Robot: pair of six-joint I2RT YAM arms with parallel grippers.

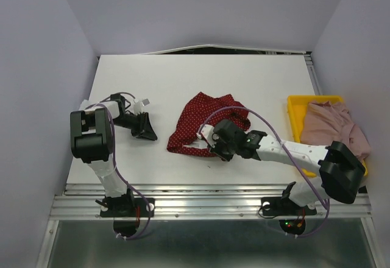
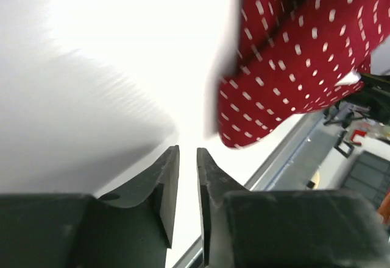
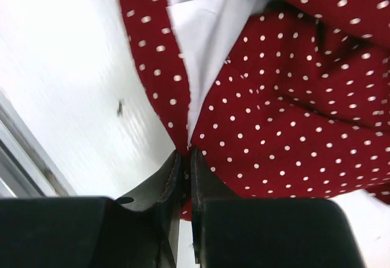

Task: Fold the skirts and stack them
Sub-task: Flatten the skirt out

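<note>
The dark red polka-dot skirt (image 1: 204,119) lies crumpled in the middle of the table, its white lining (image 3: 207,24) showing. My right gripper (image 1: 206,141) sits at the skirt's near right edge. In the right wrist view this gripper (image 3: 184,152) is shut, with a fold of the red skirt (image 3: 292,109) pinched between its jaws. My left gripper (image 1: 150,136) moves low over the table just left of the skirt. Its jaws (image 2: 187,149) stand slightly apart with only bare table between them, and the red skirt (image 2: 292,55) lies ahead to the right. The pink skirt (image 1: 332,128) is bunched in the tray.
A yellow plastic tray (image 1: 295,103) stands at the table's right edge and holds the pink skirt. White walls close in the table on the left, back and right. A metal rail (image 1: 213,198) runs along the near edge.
</note>
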